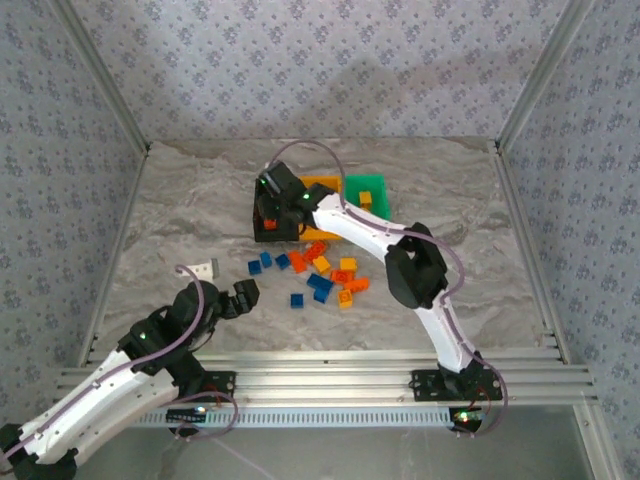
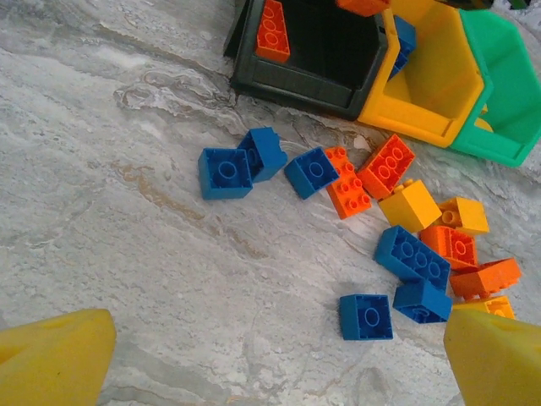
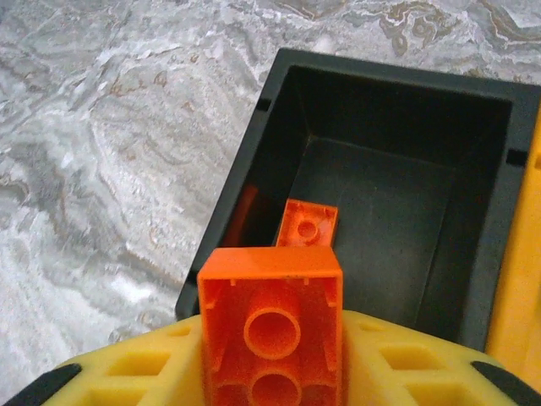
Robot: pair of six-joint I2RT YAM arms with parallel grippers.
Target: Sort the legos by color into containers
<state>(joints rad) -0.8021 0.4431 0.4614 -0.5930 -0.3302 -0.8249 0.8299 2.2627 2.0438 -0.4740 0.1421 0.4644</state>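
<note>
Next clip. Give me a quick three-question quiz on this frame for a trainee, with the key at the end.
1. True or false: the left gripper is shut on a blue brick.
2. The right gripper holds a red-orange brick over which bin? A black, B yellow-orange, C green.
3. Fill in: the brick lying in the black bin is ___.
Key: 1 false, it is open and empty. 2 A. 3 red-orange.
</note>
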